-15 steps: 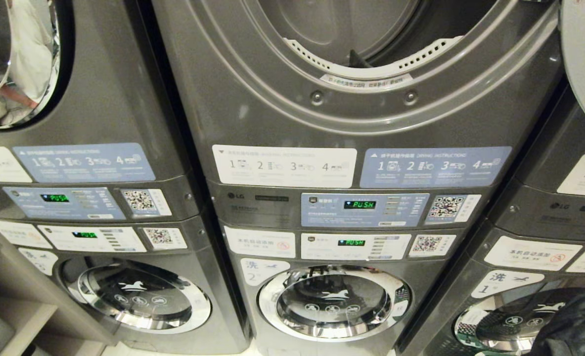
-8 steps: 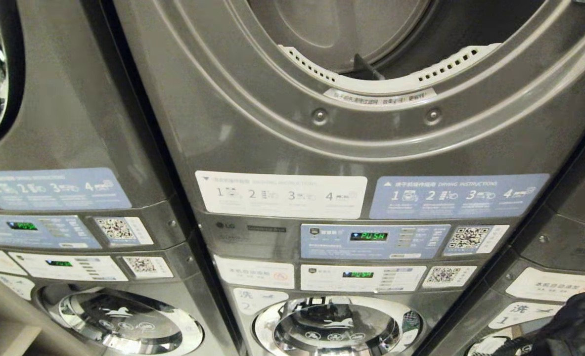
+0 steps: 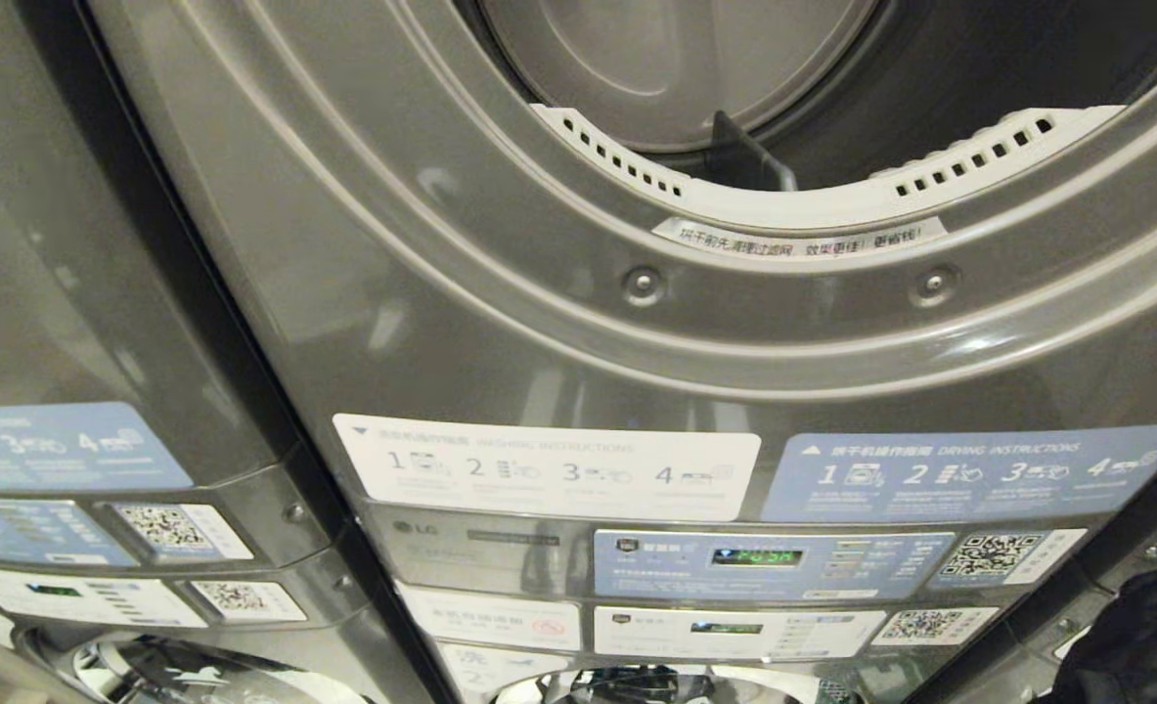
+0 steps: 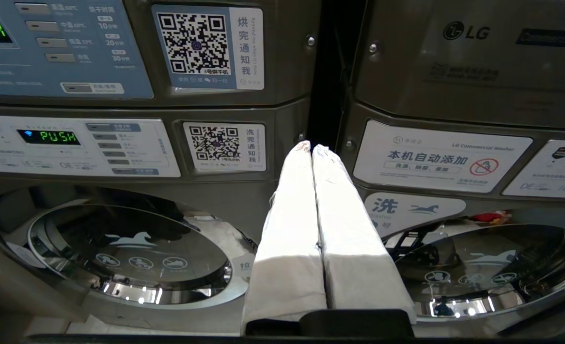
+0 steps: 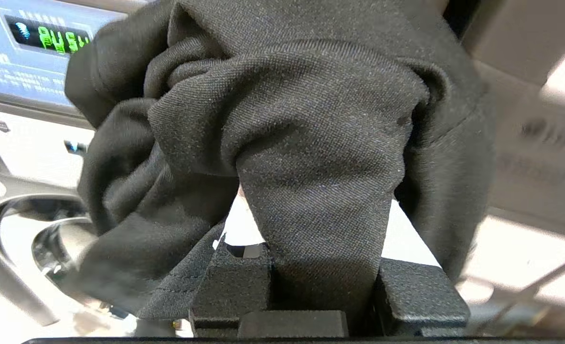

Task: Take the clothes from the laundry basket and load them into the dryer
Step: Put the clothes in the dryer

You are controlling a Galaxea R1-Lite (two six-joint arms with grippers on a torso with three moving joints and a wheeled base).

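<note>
The dryer (image 3: 558,323) is the upper grey machine straight ahead, its round opening uncovered and the empty drum (image 3: 676,68) showing inside. My right gripper (image 5: 320,191) is shut on a black garment (image 5: 282,110) that drapes over and hides its fingertips. That garment (image 3: 1140,636) also shows at the lower right corner of the head view, below the dryer opening. Low down, my left gripper (image 4: 308,145) has its white fingers (image 4: 287,224) pressed together on nothing, facing the gap between two machines. The laundry basket is out of view.
A neighbouring stacked machine (image 3: 69,293) stands to the left. Control panels (image 3: 774,562) with green displays and instruction stickers (image 3: 549,464) sit under the dryer opening. Chrome washer doors (image 4: 129,253) are below. A white perforated filter strip (image 3: 813,200) lines the opening's lower rim.
The whole head view has shifted: the machines loom larger and lower in the picture, so the camera has come closer. The black garment stays at the lower right corner.
</note>
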